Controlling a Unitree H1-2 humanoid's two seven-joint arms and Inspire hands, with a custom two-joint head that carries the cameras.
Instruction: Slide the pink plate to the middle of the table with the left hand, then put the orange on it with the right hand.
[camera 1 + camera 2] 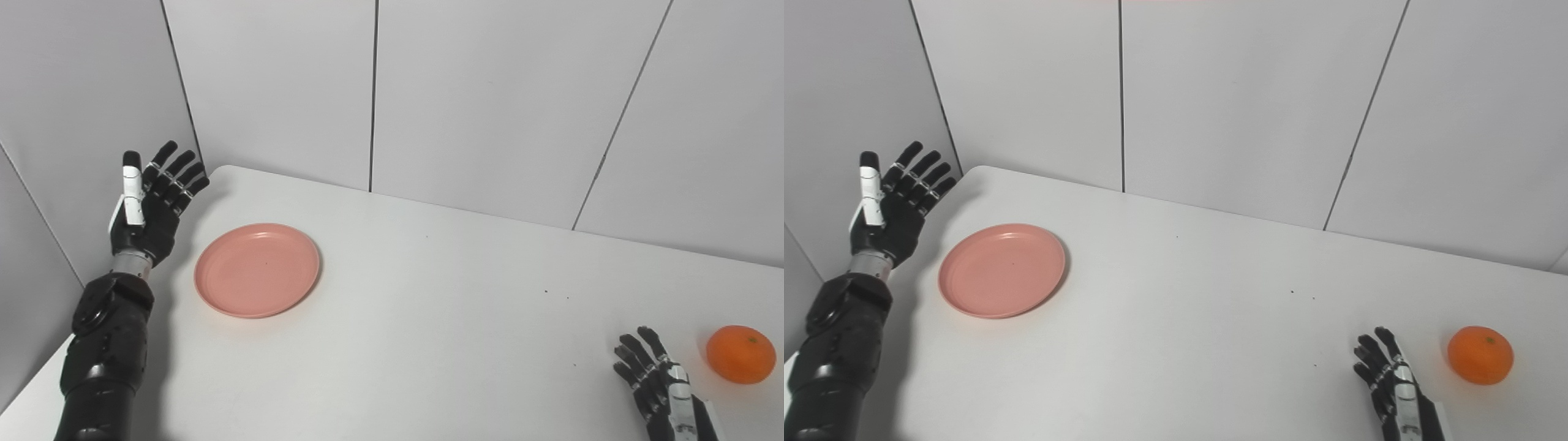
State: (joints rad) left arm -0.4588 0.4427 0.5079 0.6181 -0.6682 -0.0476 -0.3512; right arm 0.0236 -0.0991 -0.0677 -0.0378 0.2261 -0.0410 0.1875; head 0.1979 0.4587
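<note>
The pink plate (257, 270) lies just right of the empty, spread-fingered left hand (150, 208), which is raised; the right hand (658, 383), also spread and empty, waits beside the orange (740, 354).

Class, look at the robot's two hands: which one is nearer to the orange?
The right hand. It is open, just left of the orange, not touching it. The left hand is raised and open at the table's far left, just left of the pink plate.

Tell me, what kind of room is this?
Probably a robot test booth, not a kitchen: a bare white table boxed in by plain grey wall panels, with just a pink plate and an orange set out.
</note>
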